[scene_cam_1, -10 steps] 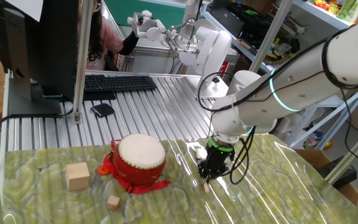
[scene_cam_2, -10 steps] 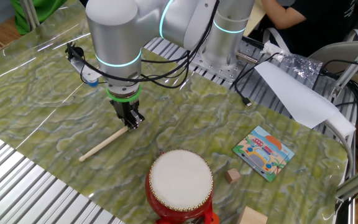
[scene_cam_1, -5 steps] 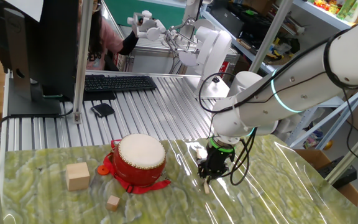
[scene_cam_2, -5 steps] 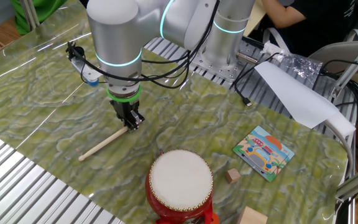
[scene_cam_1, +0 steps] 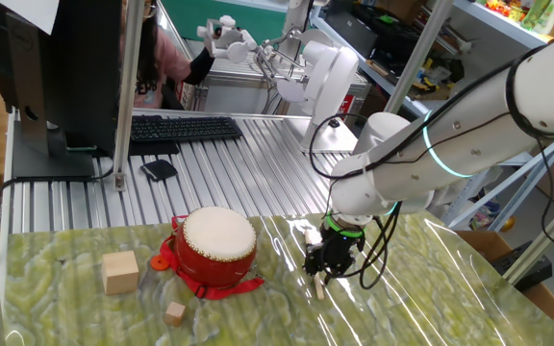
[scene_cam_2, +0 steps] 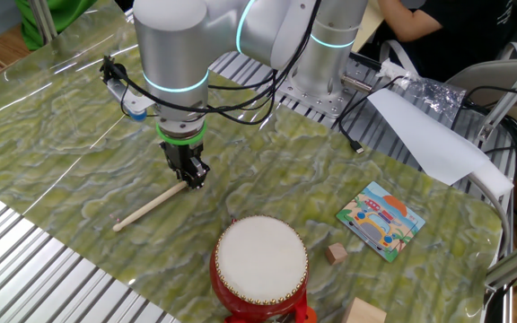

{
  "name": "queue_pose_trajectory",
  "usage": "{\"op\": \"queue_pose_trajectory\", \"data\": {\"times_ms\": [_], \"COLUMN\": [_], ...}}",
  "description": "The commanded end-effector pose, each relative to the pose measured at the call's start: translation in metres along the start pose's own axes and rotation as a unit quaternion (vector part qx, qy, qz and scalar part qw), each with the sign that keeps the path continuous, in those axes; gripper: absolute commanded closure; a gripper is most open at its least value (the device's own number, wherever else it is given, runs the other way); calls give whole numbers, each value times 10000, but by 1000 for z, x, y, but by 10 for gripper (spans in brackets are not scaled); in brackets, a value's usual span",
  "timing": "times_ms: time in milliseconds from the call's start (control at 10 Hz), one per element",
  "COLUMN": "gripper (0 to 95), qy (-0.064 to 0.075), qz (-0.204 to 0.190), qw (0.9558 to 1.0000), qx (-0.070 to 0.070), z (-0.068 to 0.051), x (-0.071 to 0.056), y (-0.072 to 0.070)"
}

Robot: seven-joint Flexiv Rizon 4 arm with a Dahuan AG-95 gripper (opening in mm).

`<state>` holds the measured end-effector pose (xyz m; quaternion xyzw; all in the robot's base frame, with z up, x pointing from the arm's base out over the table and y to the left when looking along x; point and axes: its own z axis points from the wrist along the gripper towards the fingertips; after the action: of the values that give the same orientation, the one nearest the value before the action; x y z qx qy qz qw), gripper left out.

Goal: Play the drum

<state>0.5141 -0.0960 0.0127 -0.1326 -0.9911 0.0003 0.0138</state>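
Observation:
The red drum (scene_cam_1: pixel 217 250) with a cream-white head stands on the green marbled table; in the other fixed view it is at the bottom (scene_cam_2: pixel 260 267). A thin wooden stick (scene_cam_2: pixel 148 208) lies flat on the table, left of the drum in that view. My gripper (scene_cam_2: pixel 191 179) points straight down and is shut on the stick's upper end. In the one fixed view the gripper (scene_cam_1: pixel 321 269) is right of the drum, with the stick's tip (scene_cam_1: pixel 319 287) showing just below it.
Two wooden cubes (scene_cam_1: pixel 120 271) (scene_cam_1: pixel 174 312) lie left of and in front of the drum. A picture card (scene_cam_2: pixel 381 219) and a small cube (scene_cam_2: pixel 335 254) lie near the drum. A keyboard (scene_cam_1: pixel 183 128), a monitor and a person are behind the table.
The arm has shifted slightly; the gripper stays shut on the stick's end, and the stick still lies on the table. The drum has not moved.

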Motion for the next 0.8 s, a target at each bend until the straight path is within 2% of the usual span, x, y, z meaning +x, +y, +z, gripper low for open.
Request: {"op": "queue_pose_trajectory", "data": {"times_ms": [100,200,300,400,500,800], "gripper": [570,760,760,950,950,950], "qy": [5,39,97,135,156,160], "qz": [-188,-331,-406,-503,-589,-937], "qw": [9998,9994,9991,9986,9981,9955], "qx": [-11,-9,1,15,29,37], "z": [-12,-21,-31,-47,-62,-94], "x": [1,2,3,6,12,28], "y": [0,-2,-3,-5,-3,1]}}
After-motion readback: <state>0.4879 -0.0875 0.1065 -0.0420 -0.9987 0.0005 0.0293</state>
